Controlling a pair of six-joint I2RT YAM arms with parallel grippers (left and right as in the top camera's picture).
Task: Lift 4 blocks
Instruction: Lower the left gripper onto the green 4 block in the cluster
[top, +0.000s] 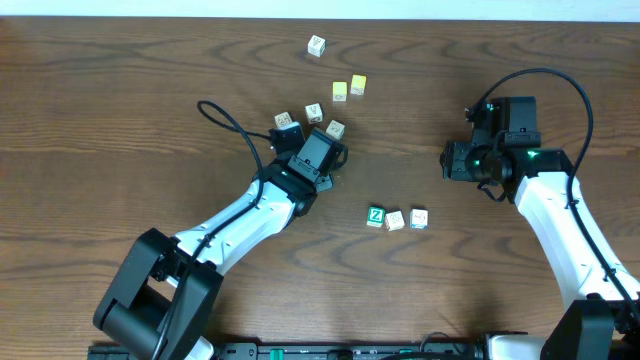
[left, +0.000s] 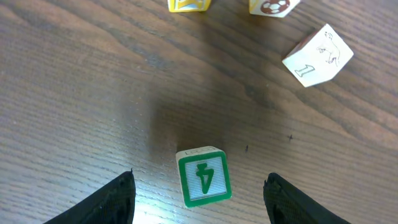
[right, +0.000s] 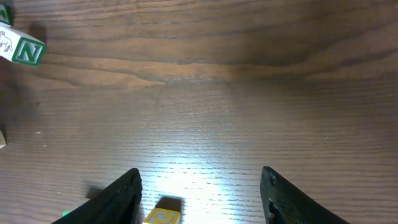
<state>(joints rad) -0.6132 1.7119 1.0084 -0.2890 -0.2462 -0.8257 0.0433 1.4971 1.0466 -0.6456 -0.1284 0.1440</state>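
Overhead, the left arm's body covers the green cube (left: 204, 177); only the left wrist view shows it. There it sits on the table (left: 93, 93) between the fingers (left: 112, 202) of the left claw (left: 198, 186) and touches neither. The claw is spread wide and holds nothing. The bottom edge cuts off both fingers. At 12 o'clock the top edge crops two more cubes, and their print is unreadable.

The right claw (right: 200, 180) is also wide and empty. At 6 o'clock between its fingers a yellow-print cube (right: 163, 214) is cut by the bottom edge. It lies near the 7 o'clock finger, but I cannot tell whether they touch. At 10 o'clock a green-faced N cube (right: 22, 48) sits. Whether it is the Z cube (top: 376, 216) seen sideways is unclear.

The green cube has a white body. Its top face has a green frame around a pale lined panel, with a green glyph like an upturned 4.

Overhead, three of the blocks lie in a close row at 5 o'clock from the left arm's tip. The Z cube, green with a white letter, is at the 9 o'clock end. The red-print cube (top: 395, 220) is in the middle and the blue-print cube (top: 418, 218) is at the 3 o'clock end. Their print is too small to read.

The table is dark, grained wood with glare under each claw. The cubes are square-edged and matte. The fingers are black and blunt.
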